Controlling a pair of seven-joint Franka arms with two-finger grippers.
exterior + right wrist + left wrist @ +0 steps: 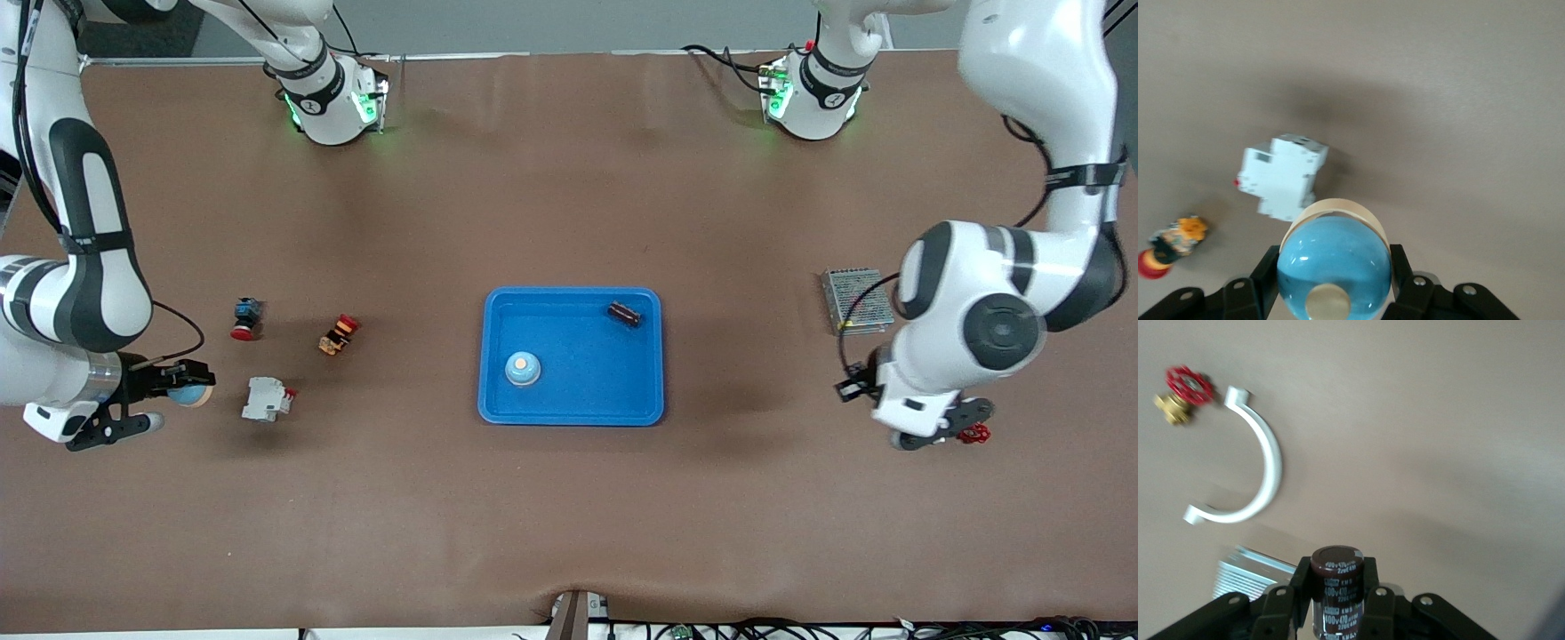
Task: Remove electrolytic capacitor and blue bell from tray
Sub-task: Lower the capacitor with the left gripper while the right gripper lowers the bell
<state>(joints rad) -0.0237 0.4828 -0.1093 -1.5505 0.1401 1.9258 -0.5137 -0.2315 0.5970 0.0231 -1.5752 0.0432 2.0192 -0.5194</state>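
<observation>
The left gripper, over the surface's left-arm end, has its fingers pinching a dark cylindrical capacitor with printed lettering. The right gripper, over the right-arm end, pinches a glossy blue domed bell with a tan rim. A second bell and capacitor lie in the blue plastic tray mid-surface. Below the left gripper lie a curved white clamp and red-handled brass valve. The surface is matte brown.
</observation>
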